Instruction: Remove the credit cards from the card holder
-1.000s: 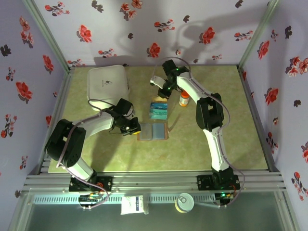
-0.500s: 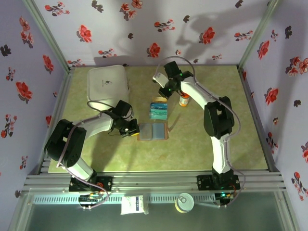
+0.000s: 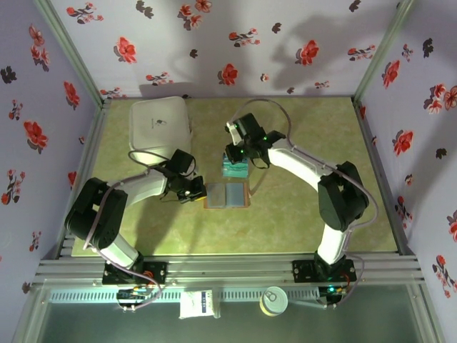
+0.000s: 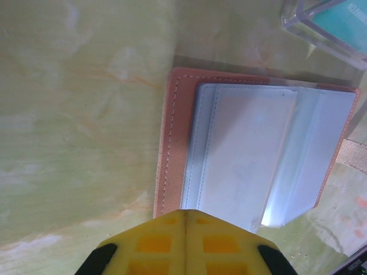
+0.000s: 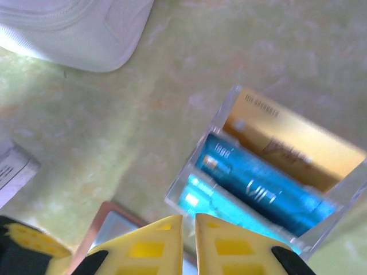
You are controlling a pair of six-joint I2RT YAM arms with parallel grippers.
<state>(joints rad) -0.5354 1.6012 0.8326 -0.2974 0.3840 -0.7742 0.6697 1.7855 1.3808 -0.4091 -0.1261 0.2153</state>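
The card holder (image 3: 227, 194) lies open on the table, brown rim up and blue-grey pockets showing (image 4: 258, 154). My left gripper (image 3: 191, 191) is shut, its yellow tip (image 4: 184, 215) at the holder's left edge. Just behind the holder, the credit cards (image 3: 235, 166) stand in a clear plastic rack: a tan one (image 5: 292, 143), a blue one (image 5: 264, 189) and a teal one (image 5: 218, 209). My right gripper (image 3: 235, 151) hovers over the rack's far end. In the right wrist view the right gripper (image 5: 189, 220) shows a narrow gap between its fingers with nothing in it.
A large white square box (image 3: 161, 123) sits at the back left, and its corner shows in the right wrist view (image 5: 69, 28). A small white object (image 5: 11, 166) lies at that view's left edge. Floral walls close in the table on three sides.
The right arm has swung from the back of the table forward and left, over the rack of cards, and its fingers have parted slightly. The left arm has stayed at the holder.
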